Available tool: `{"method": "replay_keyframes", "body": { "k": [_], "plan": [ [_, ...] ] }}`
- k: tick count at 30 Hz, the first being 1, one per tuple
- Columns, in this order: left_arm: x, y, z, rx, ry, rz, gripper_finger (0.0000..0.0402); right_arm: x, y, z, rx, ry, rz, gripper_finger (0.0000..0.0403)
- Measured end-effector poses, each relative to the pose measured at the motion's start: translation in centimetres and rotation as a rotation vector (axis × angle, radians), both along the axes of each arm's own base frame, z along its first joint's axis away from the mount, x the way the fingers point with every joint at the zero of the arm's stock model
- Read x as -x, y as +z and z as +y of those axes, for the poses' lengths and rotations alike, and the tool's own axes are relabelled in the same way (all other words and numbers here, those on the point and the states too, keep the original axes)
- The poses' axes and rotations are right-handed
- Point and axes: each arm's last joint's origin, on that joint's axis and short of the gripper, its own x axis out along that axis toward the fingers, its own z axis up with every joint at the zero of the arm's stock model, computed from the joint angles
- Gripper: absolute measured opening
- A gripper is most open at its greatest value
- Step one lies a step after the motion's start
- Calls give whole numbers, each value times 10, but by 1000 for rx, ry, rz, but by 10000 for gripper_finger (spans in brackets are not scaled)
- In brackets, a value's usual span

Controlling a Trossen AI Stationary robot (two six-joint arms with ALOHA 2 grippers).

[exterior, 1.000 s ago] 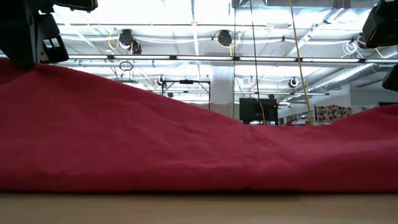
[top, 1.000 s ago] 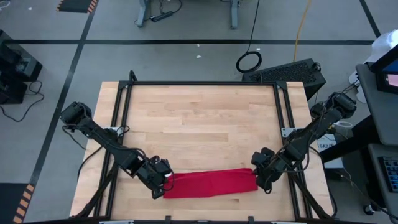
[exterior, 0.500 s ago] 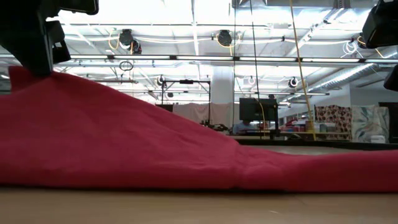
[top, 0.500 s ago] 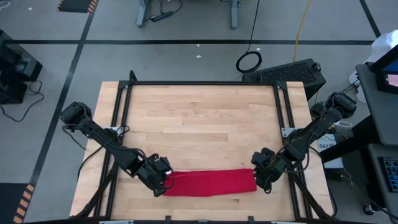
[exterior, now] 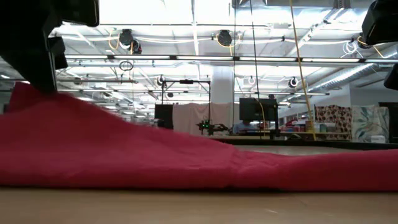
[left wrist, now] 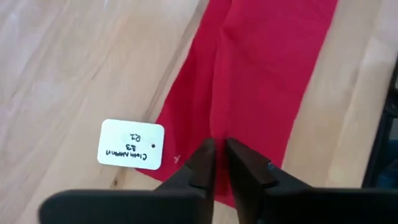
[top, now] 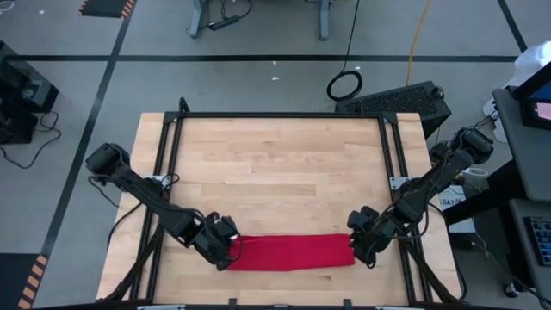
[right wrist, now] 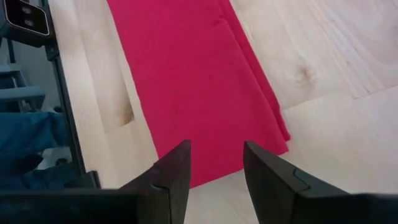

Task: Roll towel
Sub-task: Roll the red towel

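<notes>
Towel: the red towel is lying folded into a long flat band near the table's front edge, stretched between both arms.
White tag: the label is resting at the band's left end.
Left gripper: the left gripper is being held at the left end, fingers nearly together, seemingly pinching a fold.
Right gripper: the right gripper is being held with fingers parted over the right end, nothing grasped.
Handling: light, limp, crease-prone cloth; best taken at an end's corners for rolling.
</notes>
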Motion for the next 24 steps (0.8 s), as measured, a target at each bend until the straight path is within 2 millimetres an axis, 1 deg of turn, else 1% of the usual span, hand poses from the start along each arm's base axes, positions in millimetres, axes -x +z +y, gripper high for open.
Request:
{"method": "replay_keyframes", "body": {
  "k": [5,9,13,17,20,24],
  "plan": [
    [-1,-1,2,-35,89,-33,87,0,0,0,1,3,-2,136],
    [-1,-1,3,-47,96,-38,106,0,0,0,0,6,-5,136],
    [1,-1,3,-50,87,-14,112,0,0,0,0,6,-6,136],
    [10,-5,2,-53,45,78,112,0,0,1,4,17,-9,136],
    [16,-13,6,-77,27,119,111,1,1,3,4,36,-22,136],
    [19,-25,7,-84,-106,110,111,2,2,7,-5,53,-34,136]
  ]
}}
